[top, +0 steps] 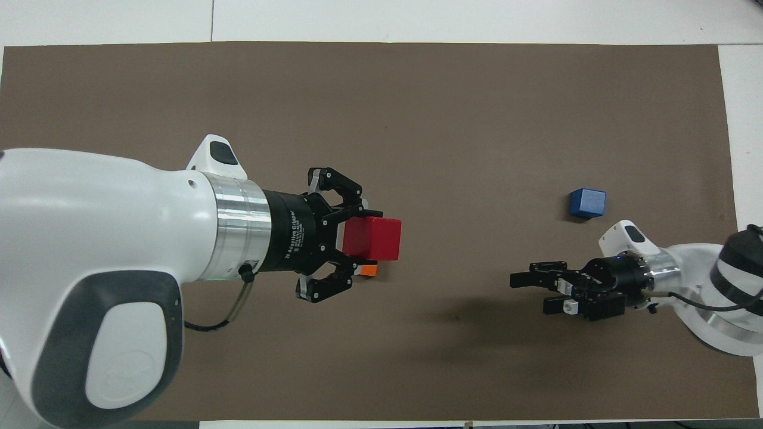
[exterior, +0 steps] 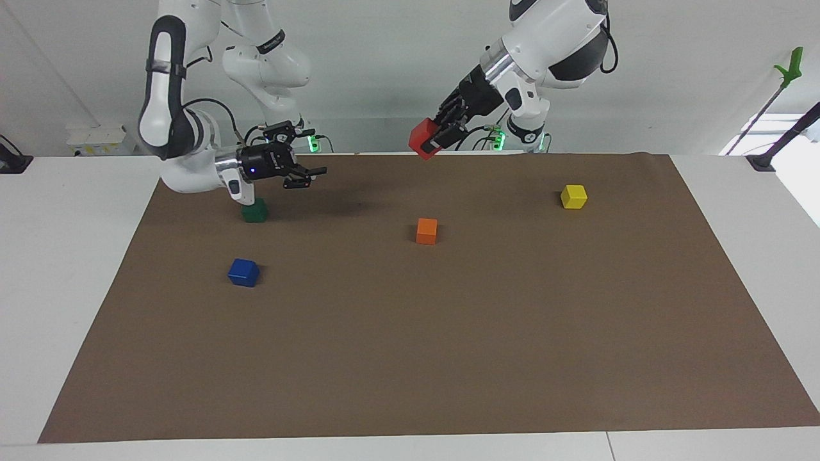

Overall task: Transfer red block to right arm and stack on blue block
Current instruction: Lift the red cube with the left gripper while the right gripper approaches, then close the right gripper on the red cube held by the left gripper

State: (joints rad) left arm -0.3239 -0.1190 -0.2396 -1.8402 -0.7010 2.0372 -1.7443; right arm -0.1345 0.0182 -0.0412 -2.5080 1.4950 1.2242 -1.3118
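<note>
inspection of the handover stage. the left gripper (exterior: pixel 442 133) is up in the air over the robots' edge of the brown mat (exterior: pixel 448 358), clamped on the red block (exterior: pixel 423 140), which sticks out past the fingertips toward the right arm's end of the table. in the overhead view the block covers most of the orange block (top: pixel 369 271), but the facing view shows it high above the mat, clear of everything. the right gripper (exterior: pixel 306 177) hangs well above the mat and the green block (exterior: pixel 254 210), jaws spread wide and empty, pointing toward the left gripper. the two grippers are well apart, with a height gap between them as well.

risks noted, as judgement:
- the red block appears tilted in the grip; if the right gripper's fingers meet it on edges rather than flat faces, it may twist or slip out at release.
- only part of the block is free of the left gripper's fingers, so the right gripper has little surface to take; finger collision is possible.
- release before the right gripper is firmly shut on it would drop the block from height.
- the right arm sits well above the green block and is clear of it.

the blue block (exterior: pixel 243 272) rests on the mat farther from the robots than the green block, untouched, toward the right arm's end. a yellow block (exterior: pixel 573 196) lies toward the left arm's end.
</note>
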